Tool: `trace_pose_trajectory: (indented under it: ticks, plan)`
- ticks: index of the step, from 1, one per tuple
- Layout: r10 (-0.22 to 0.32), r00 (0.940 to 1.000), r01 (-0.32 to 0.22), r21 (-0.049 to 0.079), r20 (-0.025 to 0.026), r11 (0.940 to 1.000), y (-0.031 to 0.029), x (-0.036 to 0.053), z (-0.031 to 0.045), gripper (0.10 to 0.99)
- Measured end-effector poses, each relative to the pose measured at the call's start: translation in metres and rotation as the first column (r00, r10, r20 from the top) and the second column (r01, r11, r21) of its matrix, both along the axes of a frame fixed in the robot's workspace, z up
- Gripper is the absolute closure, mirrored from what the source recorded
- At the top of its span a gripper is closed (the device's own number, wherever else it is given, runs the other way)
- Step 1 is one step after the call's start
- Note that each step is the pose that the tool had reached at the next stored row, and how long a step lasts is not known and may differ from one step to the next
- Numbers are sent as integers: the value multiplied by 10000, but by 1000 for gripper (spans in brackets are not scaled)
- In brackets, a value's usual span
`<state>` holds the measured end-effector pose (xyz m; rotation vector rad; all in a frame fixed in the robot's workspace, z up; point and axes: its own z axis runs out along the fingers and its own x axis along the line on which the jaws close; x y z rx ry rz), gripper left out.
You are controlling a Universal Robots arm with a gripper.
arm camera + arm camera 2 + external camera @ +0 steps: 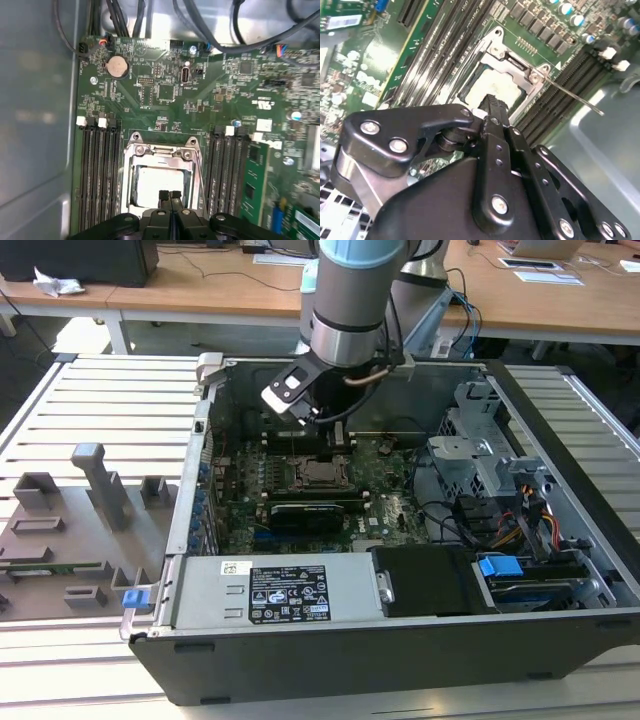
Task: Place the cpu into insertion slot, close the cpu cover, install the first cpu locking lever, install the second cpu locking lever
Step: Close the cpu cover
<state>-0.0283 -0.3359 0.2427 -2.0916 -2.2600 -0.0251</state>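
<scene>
Open PC case (400,650) on tabletop (110,390): cpu (152,182) seated, cpu cover (161,150) looks down. Pincer (169,196) closed, empty, above it. Lever (572,95) looks unlatched.

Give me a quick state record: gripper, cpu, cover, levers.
gripper: shut, fingertips together over the cpu; contact unclear
cpu: sits in the socket, pale top showing
cpu cover: lying down, framing the cpu through its window
lever: one thin rod angles out past the socket corner, not tucked in
motherboard: green, inside the open case
</scene>
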Motion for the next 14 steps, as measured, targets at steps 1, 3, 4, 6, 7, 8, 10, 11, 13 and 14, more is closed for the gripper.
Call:
trace_pose_trajectory:
  ticks: [1, 3, 4, 6, 7, 8, 10, 11, 13, 14]
  plan:
    - [0, 10000, 0, -2, 1, 10000, 0, 0, 25, 980]
    - [-1, 10000, 1, -4, 0, 10000, 0, 0, 68, 980]
    - [-1, 10000, 1, -5, 0, 10000, 0, 0, 90, 980]
    - [-1, 10000, 1, -6, 0, 10000, 0, 0, 126, 980]
    - [-1, 10000, 1, -7, 0, 10000, 0, 0, 145, 980]
    - [0, 10000, 0, -10, 0, 10000, 0, 0, 166, 980]
    - [0, 10000, 0, -15, 0, 10000, 0, 0, 191, 980]
    - [0, 10000, 0, -17, 0, 10000, 0, 0, 203, 980]
    - [-1, 10000, 1, -18, 1, 10000, 0, 0, 227, 980]
    - [0, 10000, 0, -21, 1, 10000, 0, 0, 246, 980]
